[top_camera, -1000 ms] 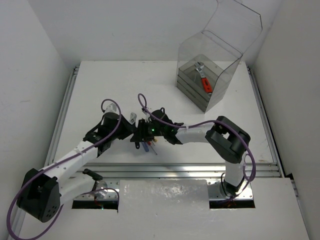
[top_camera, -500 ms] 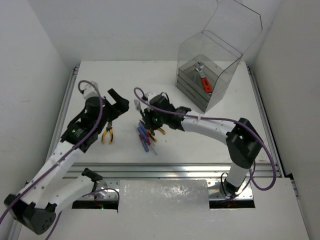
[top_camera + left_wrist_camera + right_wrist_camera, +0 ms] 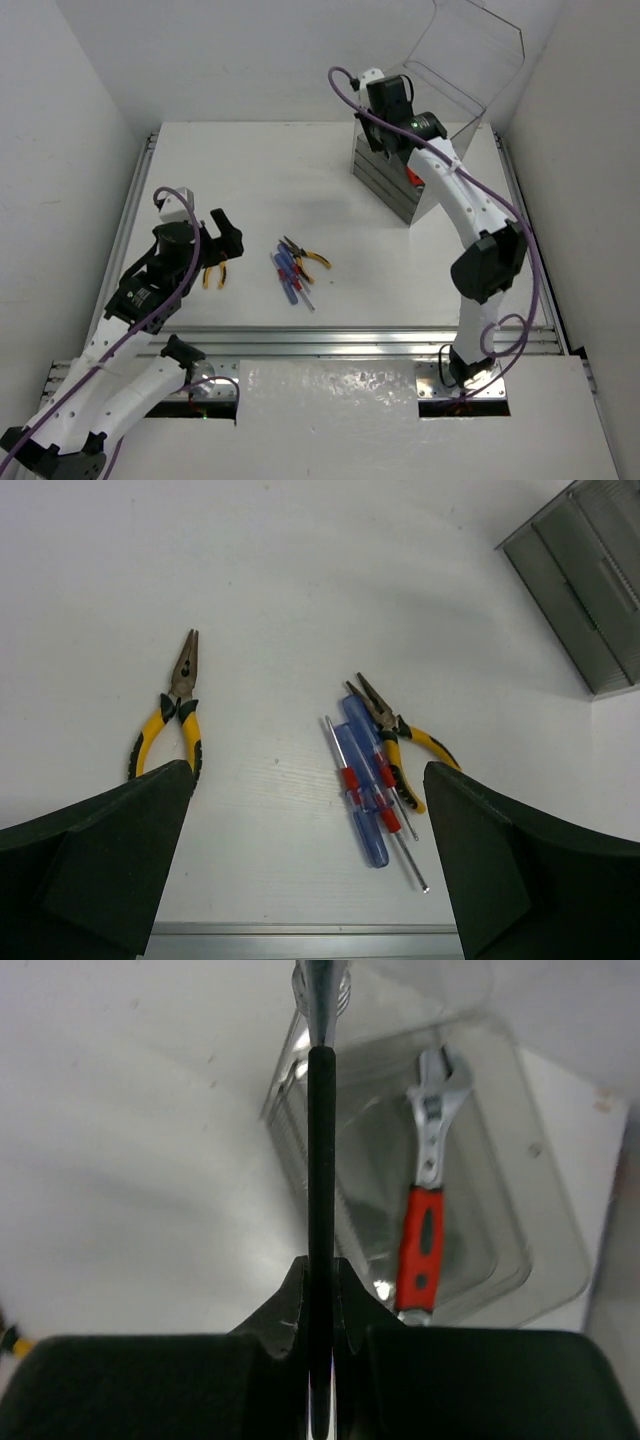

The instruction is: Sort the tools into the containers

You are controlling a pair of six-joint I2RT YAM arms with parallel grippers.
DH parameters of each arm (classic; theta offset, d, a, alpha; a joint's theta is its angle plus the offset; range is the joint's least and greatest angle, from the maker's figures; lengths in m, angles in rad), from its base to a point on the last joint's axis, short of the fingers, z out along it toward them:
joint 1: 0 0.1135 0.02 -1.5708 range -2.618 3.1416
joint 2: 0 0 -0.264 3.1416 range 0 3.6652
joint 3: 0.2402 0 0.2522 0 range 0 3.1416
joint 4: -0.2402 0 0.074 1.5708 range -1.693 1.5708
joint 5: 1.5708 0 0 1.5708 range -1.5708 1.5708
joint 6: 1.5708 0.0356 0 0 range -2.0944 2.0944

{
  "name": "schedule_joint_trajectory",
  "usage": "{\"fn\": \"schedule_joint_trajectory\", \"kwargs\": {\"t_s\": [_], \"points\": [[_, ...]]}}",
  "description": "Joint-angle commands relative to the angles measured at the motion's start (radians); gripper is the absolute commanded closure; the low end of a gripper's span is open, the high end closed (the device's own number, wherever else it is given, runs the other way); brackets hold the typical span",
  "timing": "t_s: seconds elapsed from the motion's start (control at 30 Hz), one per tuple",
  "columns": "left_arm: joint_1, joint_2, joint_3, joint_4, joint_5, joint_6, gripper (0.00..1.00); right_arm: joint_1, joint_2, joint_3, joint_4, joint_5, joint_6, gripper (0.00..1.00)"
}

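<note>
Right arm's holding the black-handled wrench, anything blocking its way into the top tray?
Nothing visible does. The cover stands open, and only the red-handled wrench lies in the top tray, with bare floor beside it for the black-handled wrench.

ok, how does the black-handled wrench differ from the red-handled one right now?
The black-handled wrench is clamped in the right gripper; the red-handled wrench lies loose in the tray. The black-handled one shows edge-on to the right wrist camera, the red-handled one flat, face up. Both have silver heads.
</note>
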Motion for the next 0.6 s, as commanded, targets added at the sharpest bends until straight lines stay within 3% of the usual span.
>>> {"fn": "schedule_joint_trajectory", "kwargs": {"t_s": [0.0,0.27,0.3,0.33,0.37,0.47,0.57], "points": [[-0.006,-0.017,-0.002,0.040,0.035,0.044,0.00,-0.061,0.120,0.182,-0.060,0.090,-0.150,1.00],[-0.006,-0.022,-0.011,0.061,0.078,0.059,0.00,-0.142,0.180,0.177,0.023,0.137,-0.245,0.98],[-0.006,-0.019,-0.011,0.060,0.081,0.061,0.00,-0.144,0.182,0.179,0.027,0.142,-0.252,0.93],[-0.006,-0.019,-0.013,0.060,0.084,0.062,0.00,-0.144,0.185,0.186,0.021,0.146,-0.249,0.79],[-0.006,-0.019,-0.013,0.061,0.086,0.063,0.00,-0.144,0.188,0.199,0.012,0.145,-0.238,0.42],[-0.006,-0.022,-0.013,0.063,0.090,0.064,0.00,-0.140,0.180,0.275,-0.055,0.085,-0.198,0.32],[-0.006,-0.022,-0.014,0.064,0.092,0.064,0.00,-0.142,0.125,0.312,-0.069,0.074,-0.181,0.30]]}}
